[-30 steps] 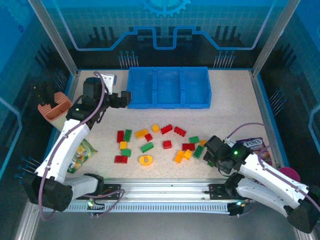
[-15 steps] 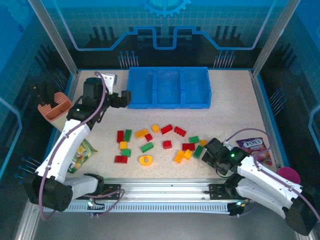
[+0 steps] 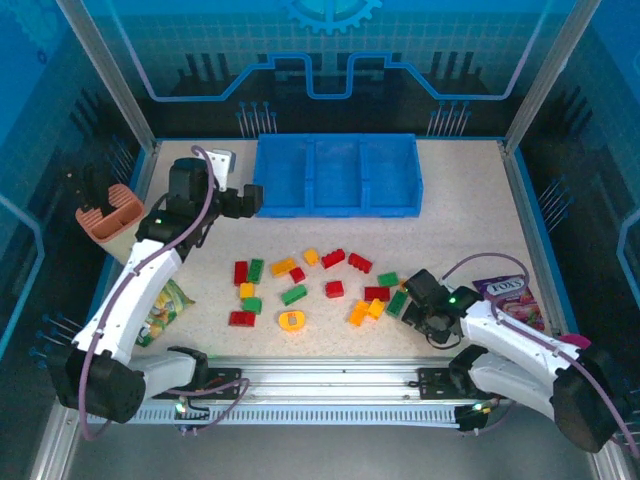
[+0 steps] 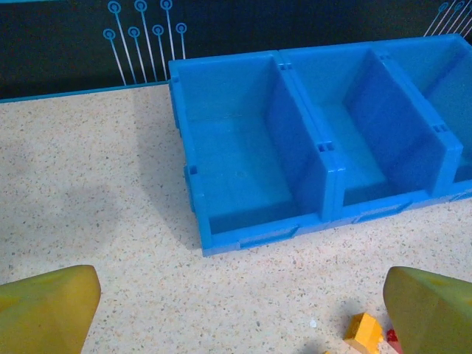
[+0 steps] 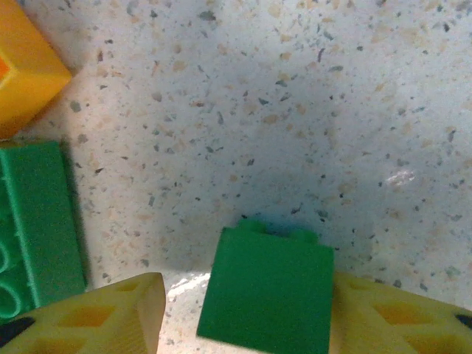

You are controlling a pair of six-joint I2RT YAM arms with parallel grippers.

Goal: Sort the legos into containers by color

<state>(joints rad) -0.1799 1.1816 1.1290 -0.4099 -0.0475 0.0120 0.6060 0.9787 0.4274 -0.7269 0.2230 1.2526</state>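
Observation:
Red, green and yellow-orange legos [image 3: 300, 280] lie scattered on the speckled table in front of the blue three-compartment tray [image 3: 337, 210]; I see nothing inside its compartments [image 4: 324, 158]. My right gripper [image 3: 418, 303] is low at the right end of the scatter. In its wrist view the gripper [image 5: 251, 302] is open and straddles a small green brick [image 5: 269, 295]: the right finger touches it, the left stands a little apart. A longer green brick [image 5: 37, 221] and an orange one [image 5: 22, 66] lie beside it. My left gripper [image 3: 245, 198] hovers open by the tray's left end [image 4: 240, 310], holding nothing.
A beige-and-pink utensil holder [image 3: 110, 215] and a snack packet [image 3: 163, 305] sit on the left. A purple FOXS packet [image 3: 505, 292] and a magenta cup [image 3: 580, 348] sit on the right. An orange brick [image 4: 363, 332] lies near my left gripper.
My right gripper has come down at the right-hand bricks and now straddles a green one. The left arm has barely moved.

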